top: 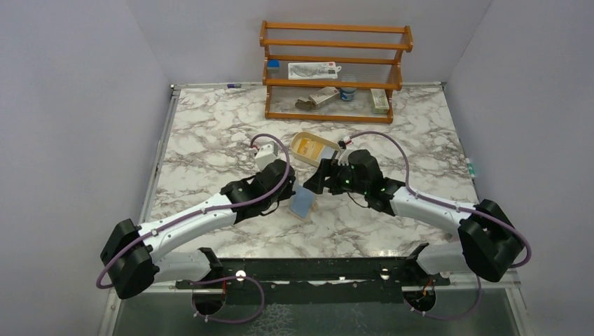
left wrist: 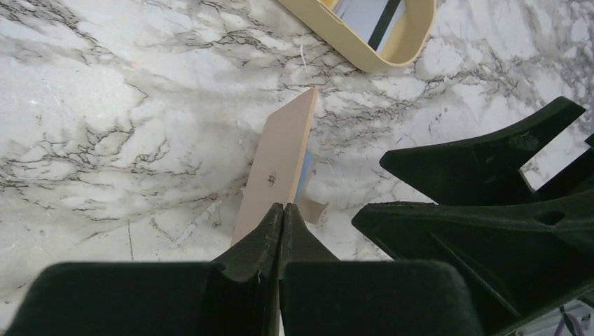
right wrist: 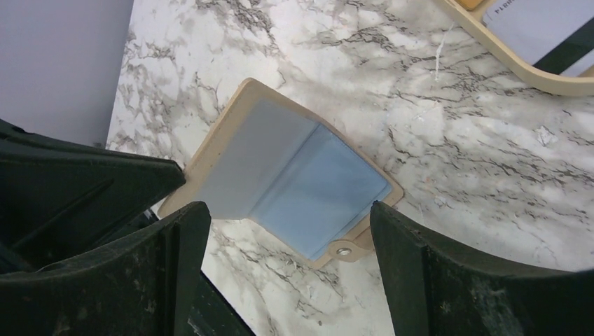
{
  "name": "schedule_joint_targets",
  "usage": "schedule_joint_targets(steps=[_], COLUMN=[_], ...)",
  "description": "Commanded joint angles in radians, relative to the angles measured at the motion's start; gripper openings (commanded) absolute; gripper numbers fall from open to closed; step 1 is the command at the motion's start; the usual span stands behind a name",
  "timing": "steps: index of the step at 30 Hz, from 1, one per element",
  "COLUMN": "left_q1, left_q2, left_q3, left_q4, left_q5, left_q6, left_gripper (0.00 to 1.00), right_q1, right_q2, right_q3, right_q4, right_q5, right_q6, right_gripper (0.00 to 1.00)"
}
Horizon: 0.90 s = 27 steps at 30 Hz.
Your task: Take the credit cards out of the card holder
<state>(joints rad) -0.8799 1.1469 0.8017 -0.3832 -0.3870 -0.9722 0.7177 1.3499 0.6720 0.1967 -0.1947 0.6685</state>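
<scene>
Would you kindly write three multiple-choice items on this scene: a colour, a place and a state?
1. What colour is the card holder on its inner side?
A. red
B. light blue
C. black

2. Where does the whitish card with the dark band lie?
A. in the oval tray
B. on the floor
C. inside the card holder

3. How do the left jaws stand?
A. wide open
B. shut on nothing
C. shut on the card holder's cover

Answers:
1 B: the opened panels are blue.
2 A: it shows inside the tray's rim.
3 C: the tips meet on the cover's edge.
</scene>
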Motion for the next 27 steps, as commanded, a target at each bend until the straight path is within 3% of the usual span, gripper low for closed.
schedule_joint_targets(steps=[1, 8, 16, 27], left_q1=[-0.063, -0.064, -0.075, -0.223], left_q2=[0.056, 0.053, 0.090, 0.253], left_q3=[0.043, 0.019, 0.102, 0.142], left_q4=[-0.071, -0.076, -0.125, -0.130], left_q5=[-0.139, -0.162, -0.170, -0.239], left_q6=[-0.034, -0.065, -0.048, -0.121], left_gripper=[0.00, 0.00, 0.00, 0.00], right_q1=[-0.014, -0.050, -0.066, -0.112], right_q2=[-0.068, -0.148, -0.149, -0.305], right_q3=[-0.025, -0.048, -0.045, -0.135], right_q4=[-0.043, -0.096, -0.134, -0.251], right_q5=[0.069, 0.115, 0.145, 0.283], right_q6=[-0.010, -0.009, 0.014, 0.090], right_gripper=[0.90, 0.91, 0.91, 0.92])
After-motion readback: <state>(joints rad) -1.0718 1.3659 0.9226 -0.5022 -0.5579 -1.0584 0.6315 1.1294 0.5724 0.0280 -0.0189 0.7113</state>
